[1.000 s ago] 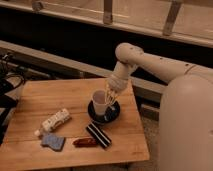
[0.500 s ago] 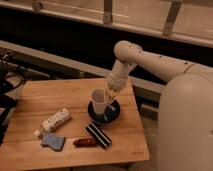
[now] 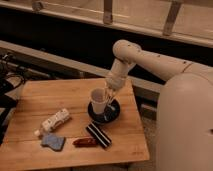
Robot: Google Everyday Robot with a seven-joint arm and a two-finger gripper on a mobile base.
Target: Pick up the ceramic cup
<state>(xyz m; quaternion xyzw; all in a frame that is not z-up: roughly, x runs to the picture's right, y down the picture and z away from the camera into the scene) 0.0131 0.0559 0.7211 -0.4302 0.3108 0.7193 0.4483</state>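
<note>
My gripper is closed on the rim of the ceramic cup, which stands upright on the dark saucer on the wooden table.

table wooden | on it: saucer, dotted tube, blue cloth | gripper above saucer

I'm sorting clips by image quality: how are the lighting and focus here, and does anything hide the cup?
Camera view: soft overall, fine edges smeared. Warm light on the wooden table; the background behind it is dark. The ceramic cup stands out pale against the dark saucer. The gripper sits at the cup's rim, covering its right edge. No strong glare.
</note>
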